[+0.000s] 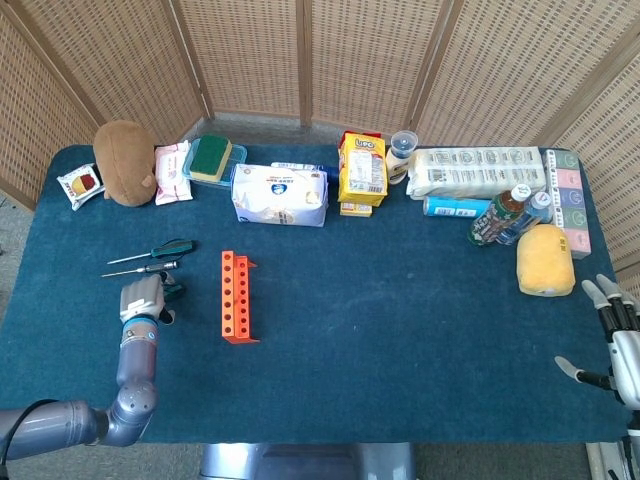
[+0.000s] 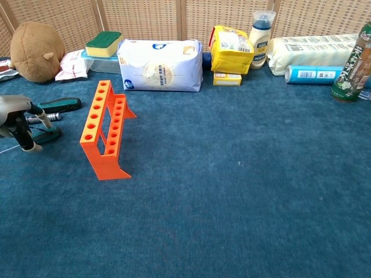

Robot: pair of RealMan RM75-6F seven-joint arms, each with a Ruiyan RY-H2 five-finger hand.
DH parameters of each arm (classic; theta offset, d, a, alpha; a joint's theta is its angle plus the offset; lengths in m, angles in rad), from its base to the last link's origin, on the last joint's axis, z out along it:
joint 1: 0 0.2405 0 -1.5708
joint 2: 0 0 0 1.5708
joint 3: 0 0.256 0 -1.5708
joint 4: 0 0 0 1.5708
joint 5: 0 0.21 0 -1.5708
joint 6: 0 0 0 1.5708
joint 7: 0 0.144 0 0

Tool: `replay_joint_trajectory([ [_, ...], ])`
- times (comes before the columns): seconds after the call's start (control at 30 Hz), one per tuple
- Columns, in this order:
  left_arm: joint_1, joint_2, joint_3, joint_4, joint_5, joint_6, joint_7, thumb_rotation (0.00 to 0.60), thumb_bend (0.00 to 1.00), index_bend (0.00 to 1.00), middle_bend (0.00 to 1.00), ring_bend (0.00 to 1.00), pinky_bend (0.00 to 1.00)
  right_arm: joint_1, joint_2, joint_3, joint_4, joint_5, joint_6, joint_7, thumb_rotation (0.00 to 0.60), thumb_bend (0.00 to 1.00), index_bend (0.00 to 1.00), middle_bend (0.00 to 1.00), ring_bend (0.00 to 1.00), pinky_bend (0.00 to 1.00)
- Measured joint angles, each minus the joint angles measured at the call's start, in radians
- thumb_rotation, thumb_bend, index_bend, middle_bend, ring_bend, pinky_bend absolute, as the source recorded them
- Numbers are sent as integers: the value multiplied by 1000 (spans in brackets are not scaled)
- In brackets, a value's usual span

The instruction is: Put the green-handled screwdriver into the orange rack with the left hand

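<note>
Three screwdrivers lie left of the orange rack (image 1: 237, 297) (image 2: 104, 130). The farthest has a green handle (image 1: 170, 247) (image 2: 59, 105); a slim dark-and-silver one (image 1: 150, 268) (image 2: 49, 116) lies in the middle. The nearest green-handled screwdriver (image 1: 171, 292) (image 2: 47, 134) lies flat on the cloth, and my left hand (image 1: 141, 298) (image 2: 16, 113) hangs over its shaft end with fingers pointing down on either side of it, apart. Most of its shaft is hidden by the hand. The rack stands upright with empty holes. My right hand (image 1: 615, 340) is held open above the table's right edge.
Along the back stand a brown plush toy (image 1: 124, 148), a wipes pack (image 1: 280, 194), a yellow snack bag (image 1: 362, 168), a paper-towel pack (image 1: 475, 172) and bottles (image 1: 505, 215). A yellow sponge-like block (image 1: 545, 260) lies at the right.
</note>
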Motion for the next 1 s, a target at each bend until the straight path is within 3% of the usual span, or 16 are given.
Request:
replay_joint_trajectory([
  [0.27,-7,14,20,-63,-4,1,18,600,335,269,1000,1000,995,-1,0,0,0,1,2,0,600,0,57,0,0,0],
  [0.57,-11,13,47,-83,63,46,9,600,337,268,1000,1000,995,0,0,-1,0,0,1,-1,600,0,57,0,0,0],
  [0.77,-9,6,85,-60,163,43,-1,600,338,268,1000,1000,995,0,1,0,0,2,1,3,600,0,57,0,0,0],
  [1.0,12,33,166,-18,363,-20,-54,600,341,268,1000,1000,994,-2,4,1,0,5,3,10,600,0,57,0,0,0],
])
